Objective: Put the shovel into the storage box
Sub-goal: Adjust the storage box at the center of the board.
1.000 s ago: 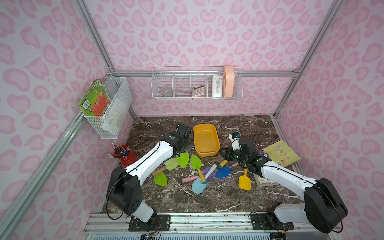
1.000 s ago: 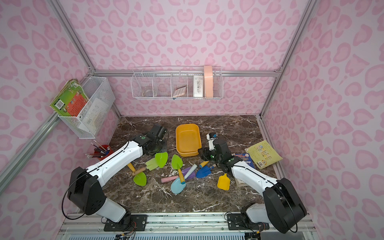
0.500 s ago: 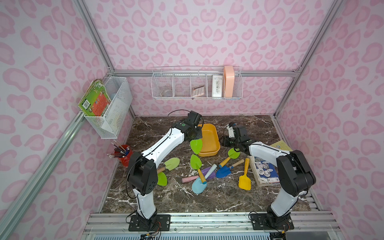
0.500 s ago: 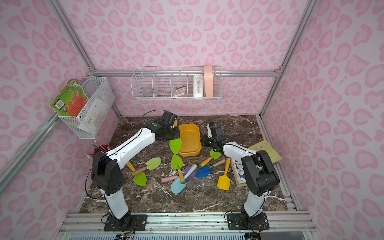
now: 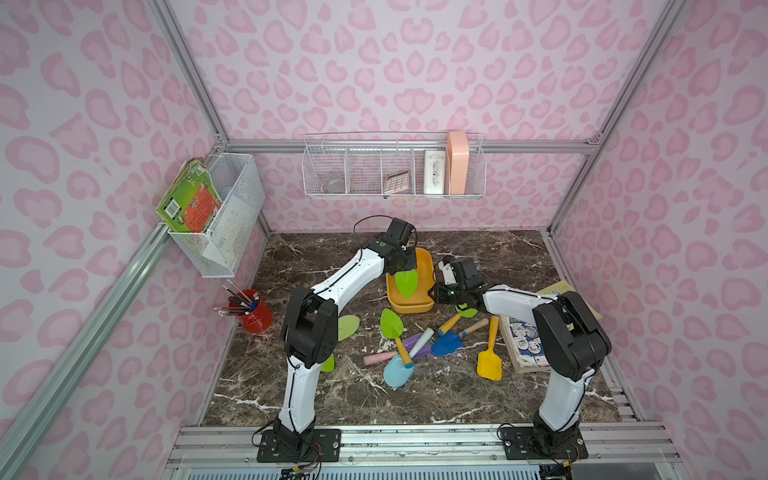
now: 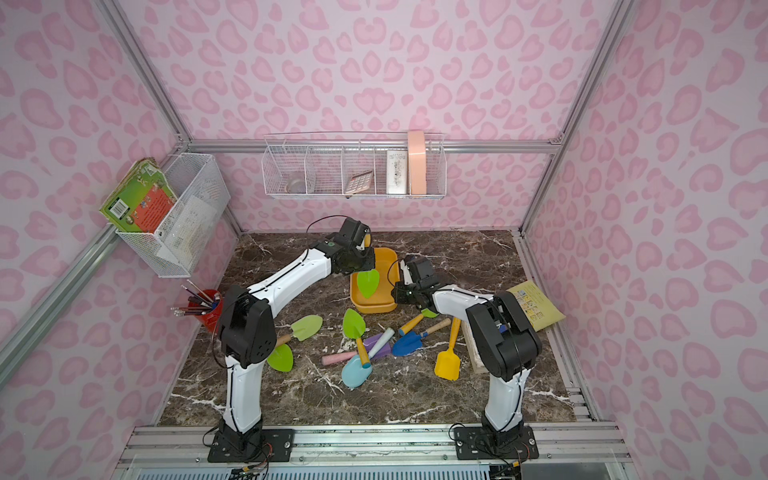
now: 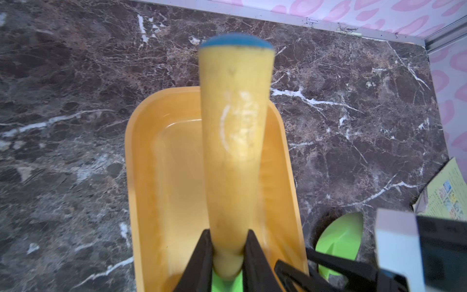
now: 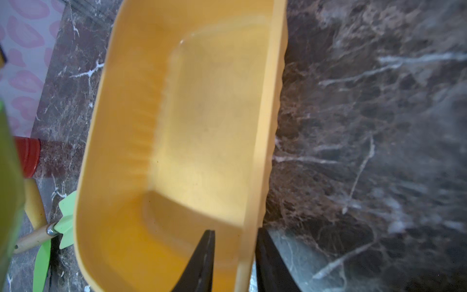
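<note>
Green shovel (image 5: 405,282) hangs lengthwise over the orange box (image 5: 409,308) so it fits, my left pincer (image 7: 228,233) clamped on its handle, while my right pincer (image 8: 235,230) straddles the right rim, probably steadying; whether it pinches, I cannot tell.

White arms (image 5: 348,277) have black joints (image 5: 309,328), thin cables (image 5: 362,220), bolted black bases (image 5: 297,445).

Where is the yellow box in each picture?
In a top view: the storage box sits near the picture's middle.
In a top view: same place, slightly further left.
Left wrist: lower middle, behind the green shovel's handle.
Right wrist: close up, filling the middle and left.
Landmark: the green shovel over the box, in both top views and the left wrist view.
</note>
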